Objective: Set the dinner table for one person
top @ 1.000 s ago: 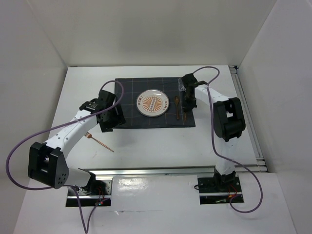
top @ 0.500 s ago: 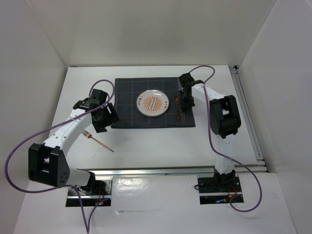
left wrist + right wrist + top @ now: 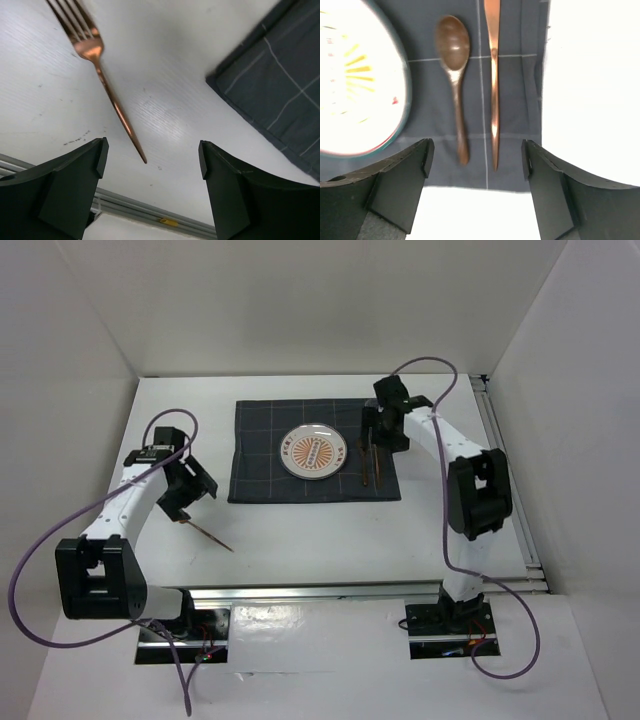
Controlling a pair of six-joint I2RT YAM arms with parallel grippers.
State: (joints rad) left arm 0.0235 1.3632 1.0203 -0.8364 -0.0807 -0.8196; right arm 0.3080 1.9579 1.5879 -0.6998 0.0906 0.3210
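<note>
- Dinner table (image 3: 320,530): the grid cloth (image 3: 260,455) and the plate (image 3: 313,452) centred on it are where they were a second ago.
- Right gripper (image 3: 476,150): it was clamped low on the cloth beside the spoon (image 3: 454,65). Now its jaws are wide, it has lifted, and it holds nothing.
- Knife (image 3: 493,85): lies free on the cloth, parallel to the spoon and just to its right. Reads as placed, so the right side looks done.
- Left gripper (image 3: 152,150): has swung off the cloth's left edge to over bare table, jaws wide and empty.
- Fork (image 3: 100,70): on bare table off the cloth's near-left corner, well apart from the plate. The handle tip ends between the left fingers and the tines point away. Not gripped yet. Likely the last piece, bound for the plate's left.
</note>
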